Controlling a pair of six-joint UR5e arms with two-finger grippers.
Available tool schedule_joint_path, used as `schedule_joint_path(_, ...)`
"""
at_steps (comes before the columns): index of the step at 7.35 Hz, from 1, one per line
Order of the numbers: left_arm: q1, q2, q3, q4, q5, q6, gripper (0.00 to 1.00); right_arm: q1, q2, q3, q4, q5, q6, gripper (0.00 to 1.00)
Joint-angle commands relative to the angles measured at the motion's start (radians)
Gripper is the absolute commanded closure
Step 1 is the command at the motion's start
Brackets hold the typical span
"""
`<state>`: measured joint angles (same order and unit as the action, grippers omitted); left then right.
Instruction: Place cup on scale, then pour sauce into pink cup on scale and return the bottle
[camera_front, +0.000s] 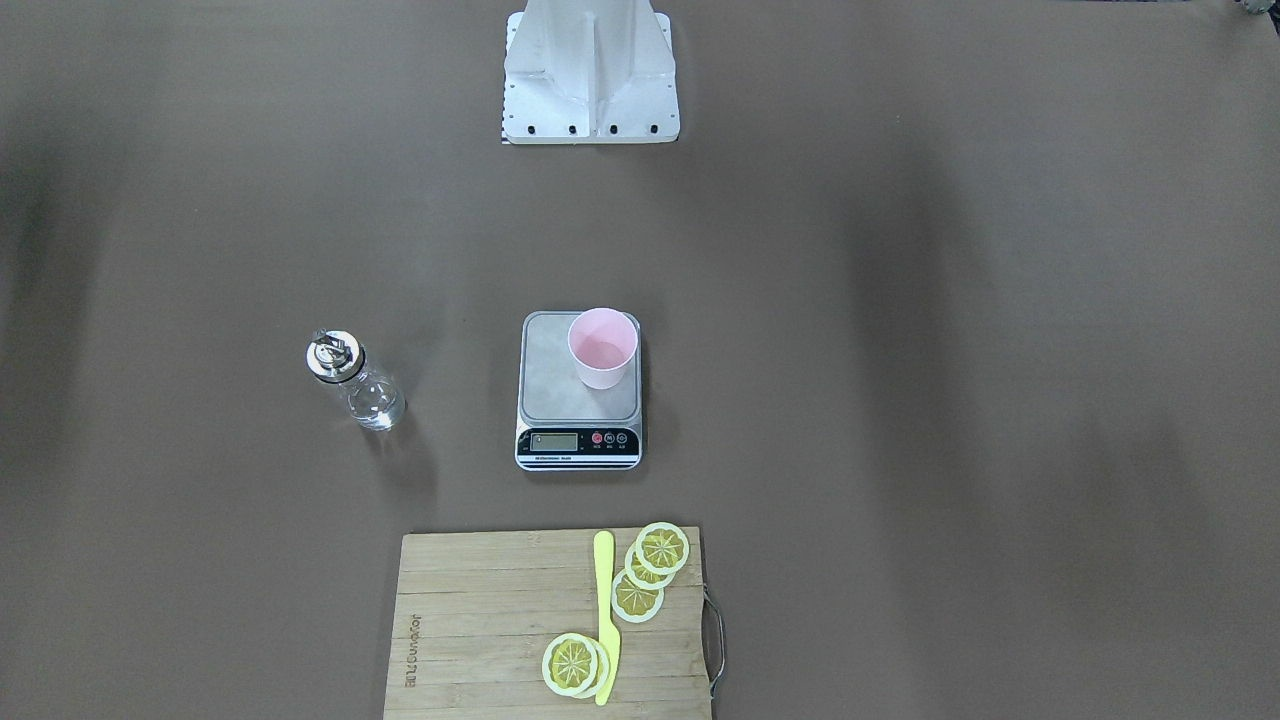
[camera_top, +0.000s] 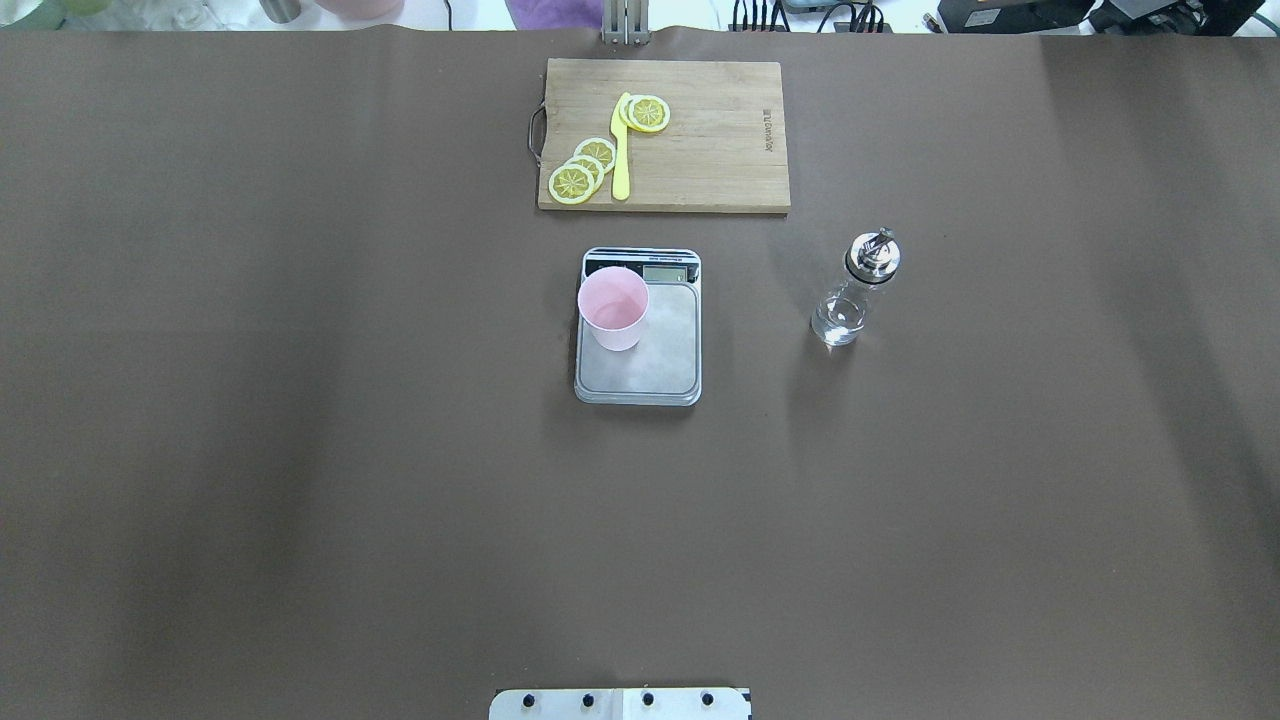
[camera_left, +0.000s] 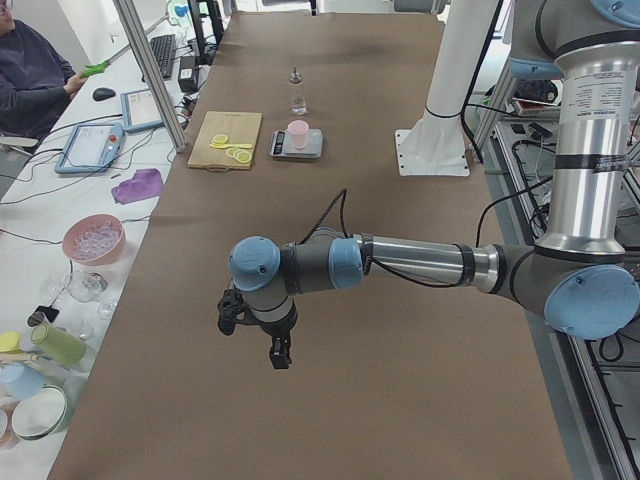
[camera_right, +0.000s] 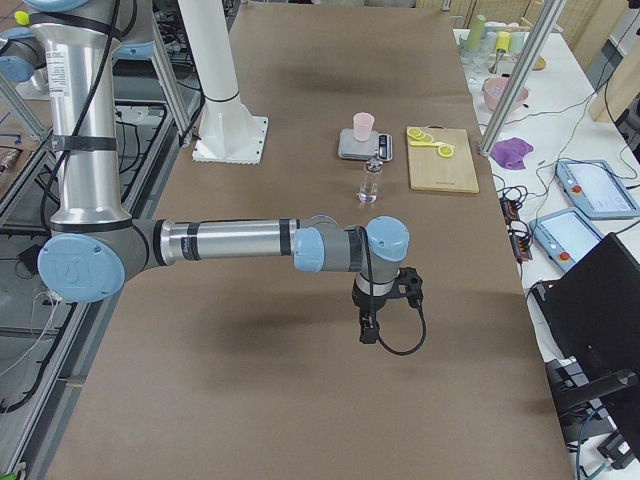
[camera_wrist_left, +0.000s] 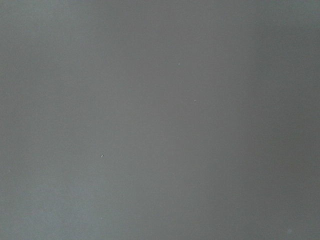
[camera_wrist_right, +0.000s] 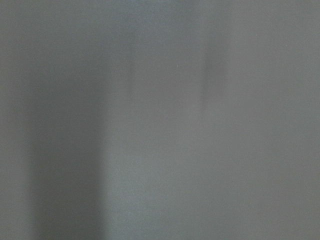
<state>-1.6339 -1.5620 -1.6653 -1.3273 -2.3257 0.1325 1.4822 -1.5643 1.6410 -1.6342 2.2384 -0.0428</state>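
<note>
Wrist cams: grey blur; scale (camera_front: 555, 378) LCD digits too small; left tool (camera_left: 278, 357), right tool (camera_right: 367, 333) jaw gap unclear.

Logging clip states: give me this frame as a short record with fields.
cup: upright on scale, at its left, display-end corner
bottle: upright on table, right of scale, ungripped
cutting board: beyond scale, holding lemon slices and knife
left gripper: over bare table, far from objects; open or shut unclear
right gripper: likewise

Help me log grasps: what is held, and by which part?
Nothing is held: the bottle stands alone, the cup sits on the scale, left end effector and right end effector far off.
</note>
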Motion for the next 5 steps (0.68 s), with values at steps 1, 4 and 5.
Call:
schedule_joint_path(1,0.0,0.019,-0.005,-0.018,0.002,0.004,0.02,0.0,-0.003,0.002,0.0,0.001,0.0,0.0)
schedule_joint_path(4,0.002,0.019,-0.01,-0.018,0.0,0.004,0.02,0.0,-0.002,0.003,0.005,0.003,0.001,0.0)
schedule_joint_path(5,0.002,0.037,-0.013,-0.02,0.0,0.004,0.02,-0.005,0.0,0.003,0.005,0.003,0.001,0.0)
